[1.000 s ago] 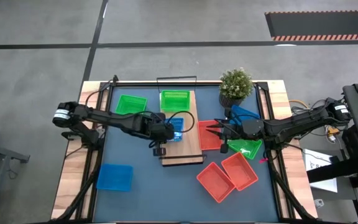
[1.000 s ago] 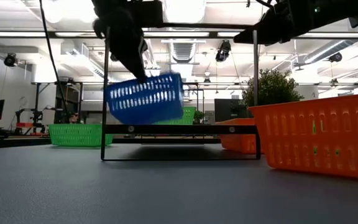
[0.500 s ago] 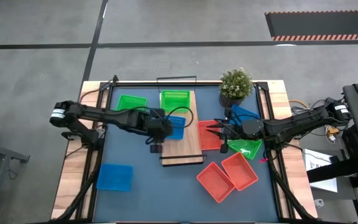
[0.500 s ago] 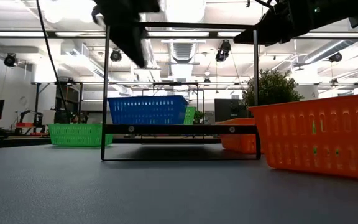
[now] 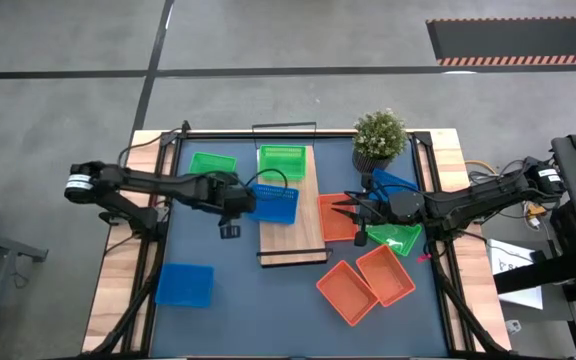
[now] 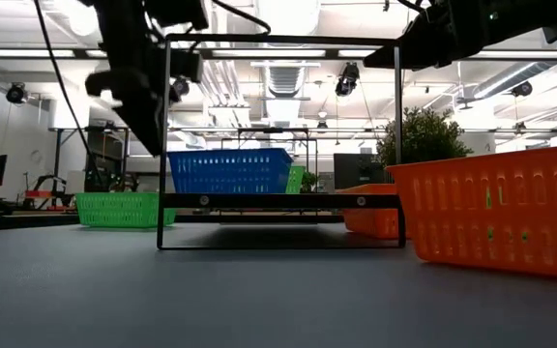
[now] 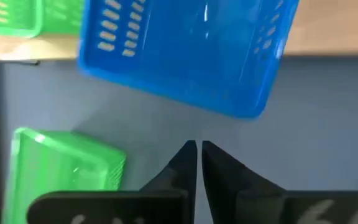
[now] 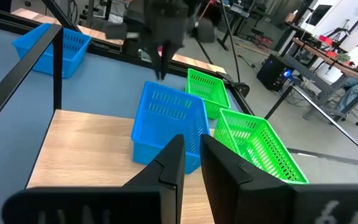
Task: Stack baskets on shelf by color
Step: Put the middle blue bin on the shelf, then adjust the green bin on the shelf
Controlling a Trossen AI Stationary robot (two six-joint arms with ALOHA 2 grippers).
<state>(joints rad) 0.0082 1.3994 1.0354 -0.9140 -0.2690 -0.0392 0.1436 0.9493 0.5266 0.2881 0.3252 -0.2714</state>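
Now the left hand (image 5: 230, 196) is hanging closed and empty left of the shelf (image 5: 306, 240), having just let go of the blue basket (image 5: 272, 202), which is sitting on the shelf's left edge, overhanging. One perforated plastic basket is placed. The right hand (image 5: 350, 211) is waiting nearly closed, empty, over the red basket (image 5: 336, 225).

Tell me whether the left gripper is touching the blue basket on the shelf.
Apart. In the left wrist view, bare tabletop shows between the shut left gripper and the blue basket.
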